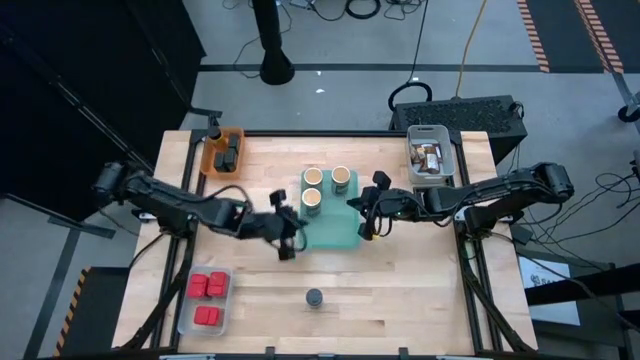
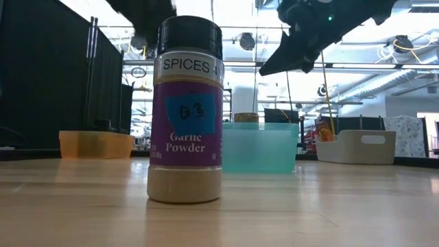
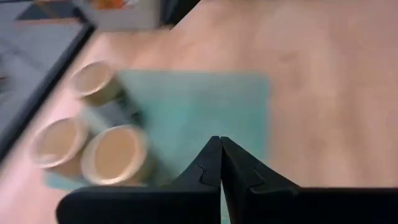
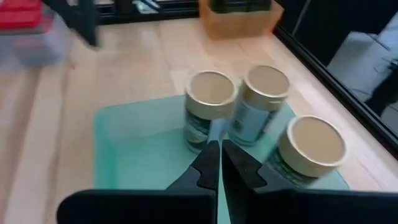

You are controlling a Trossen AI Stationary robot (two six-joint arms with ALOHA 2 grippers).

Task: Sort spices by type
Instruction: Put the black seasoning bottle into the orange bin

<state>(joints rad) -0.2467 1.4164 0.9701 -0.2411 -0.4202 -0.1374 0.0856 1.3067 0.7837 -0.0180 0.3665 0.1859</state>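
On the wooden table (image 1: 400, 290), three tan jars (image 1: 326, 187) are standing in the teal tray (image 1: 335, 235); both empty grippers, left (image 1: 287, 240) and right (image 1: 366, 222), are hovering apart on either side of it.

**Spice count on the table**

Three tan jars (image 1: 326, 187) are standing in the teal tray (image 1: 340, 235). Three red boxes (image 1: 207, 296) are lying in the clear tray (image 1: 184, 310). One black-lidded jar (image 1: 314, 298) is standing alone. Counts inside the orange bin (image 1: 207, 158) and pale bin (image 1: 445, 150) are not showing clearly.

orange bin (image 1: 222, 150) contents unclear, grey bin (image 1: 430, 155) packets too small
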